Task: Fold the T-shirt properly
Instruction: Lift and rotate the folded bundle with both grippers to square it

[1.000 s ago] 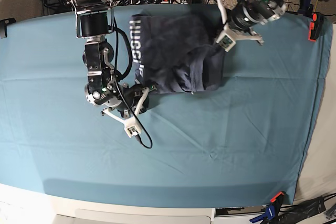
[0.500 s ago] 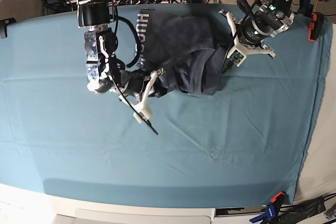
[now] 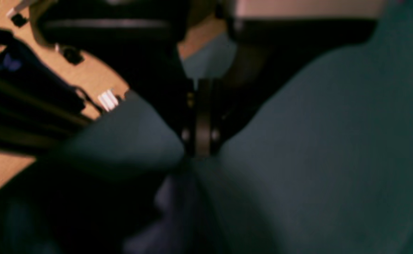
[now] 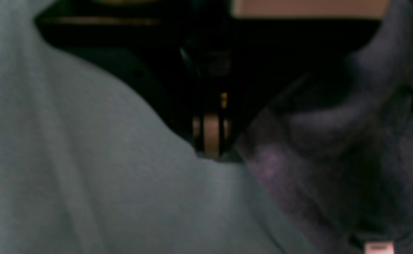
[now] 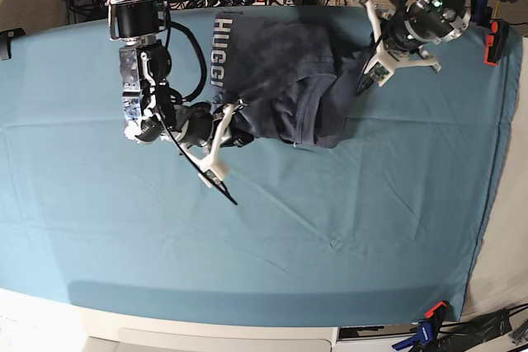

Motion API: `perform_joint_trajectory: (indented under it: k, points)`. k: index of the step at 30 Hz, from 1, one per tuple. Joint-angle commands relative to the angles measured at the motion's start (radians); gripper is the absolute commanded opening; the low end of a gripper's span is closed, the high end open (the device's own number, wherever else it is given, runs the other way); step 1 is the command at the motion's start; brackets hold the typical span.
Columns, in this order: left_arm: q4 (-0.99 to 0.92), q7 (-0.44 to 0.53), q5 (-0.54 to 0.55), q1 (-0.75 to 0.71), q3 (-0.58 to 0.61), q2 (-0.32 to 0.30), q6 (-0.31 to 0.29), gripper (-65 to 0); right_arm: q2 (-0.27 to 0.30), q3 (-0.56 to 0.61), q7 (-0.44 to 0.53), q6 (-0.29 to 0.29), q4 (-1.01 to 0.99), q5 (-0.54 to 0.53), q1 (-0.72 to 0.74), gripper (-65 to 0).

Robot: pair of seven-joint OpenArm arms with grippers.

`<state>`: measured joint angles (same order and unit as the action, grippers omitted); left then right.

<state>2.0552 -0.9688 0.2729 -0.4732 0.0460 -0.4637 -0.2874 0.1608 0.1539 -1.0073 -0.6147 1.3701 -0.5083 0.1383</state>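
Both arms have shifted since the earlier frames: my right arm has drawn back to the left, and my left arm has pulled back toward the far right corner of the table.

From the jaws outward: in the right wrist view, the jaws of my right gripper (image 4: 211,141) sit pressed together, with dark fabric of the T-shirt (image 4: 333,148) bunched against them on one side and pale, blurred teal cloth (image 4: 68,158) on the other. I read this as a pinch on the shirt's edge. In the base view that right gripper (image 5: 233,125) meets the shirt's near left edge.

In the left wrist view, the jaws of my left gripper (image 3: 199,141) are also closed, and a blurred fold of blue-grey fabric (image 3: 171,204) gathers right at their tips, so they appear to be holding the shirt. In the base view the left gripper (image 5: 363,68) touches the shirt's right side.

The T-shirt (image 5: 280,80) lies crumpled at the far middle of the table, partly folded over itself, with white lettering (image 5: 220,51) along its left side. It rests on the teal cloth (image 5: 330,228), which covers the tabletop.
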Motion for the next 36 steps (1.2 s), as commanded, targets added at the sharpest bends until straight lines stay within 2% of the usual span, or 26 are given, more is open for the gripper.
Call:
perform_joint_trajectory:
  k: [1,6,10,14,20,28,33,36]
  points:
    - [0.023,-0.004,0.025,-0.015,-0.016,-0.01,0.0,-65.0,0.02,0.002,-0.101,0.028,-0.009,0.113,-0.008,-65.0]
    - [0.037,0.016,0.143,-0.042,-0.031,0.005,-0.006,-65.0,0.019,0.002,-0.1,0.028,-0.009,0.112,-0.008,-65.0]
    - [0.037,0.056,0.143,-0.039,-0.029,0.057,-0.049,-65.0,0.02,0.002,-0.105,0.028,-0.009,0.112,-0.008,-65.0]
    - [0.035,0.068,0.136,-0.023,-0.029,0.09,-0.053,-65.0,0.02,0.002,-0.112,0.028,-0.009,0.113,-0.008,-65.0]
    - [0.03,0.098,0.101,-0.006,-0.029,0.095,-0.05,-65.0,0.03,0.002,-0.11,0.028,-0.009,0.116,-0.008,-65.0]
    - [-0.032,0.105,0.099,0.003,-0.027,0.101,-0.049,-65.0,0.085,0.002,-0.095,0.031,-0.009,0.116,-0.008,-65.0]
    - [-0.042,0.117,0.098,0.044,0.022,0.102,-0.03,-65.0,0.091,0.002,-0.095,0.032,-0.009,0.116,-0.008,-65.0]
    - [-0.098,0.122,0.093,0.087,0.052,0.128,-0.016,-65.0,0.091,0.002,-0.092,0.032,-0.009,0.115,-0.008,-65.0]
